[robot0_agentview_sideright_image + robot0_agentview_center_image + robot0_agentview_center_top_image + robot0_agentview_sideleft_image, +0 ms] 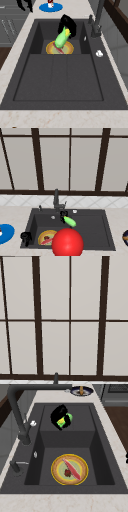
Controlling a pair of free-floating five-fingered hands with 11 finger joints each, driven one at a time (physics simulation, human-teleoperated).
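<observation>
Mid-frame over the sink [105, 215], right hand [63, 215] clamps a green corn cob [70, 221] by one end; thin hold, likely slipping onto the plate [45, 236] below.

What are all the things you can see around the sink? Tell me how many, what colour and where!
Dark grey sink basin: one, set in a pale counter.
Dark metal faucet: one, behind the sink.
Yellow round plate with a red strip of food: one, on the sink floor at its left end.
Green and yellow corn-like cob: one, held above the sink.
Big red ball: one, close to the front camera.
Blue round plate: one, on the counter left of the sink.
Dark bowl: one, on the counter right of the sink.
Brown-framed window: one, above the sink.
Left hand: black, at the sink's front left corner.
Right hand: black, curled round the cob.
</observation>
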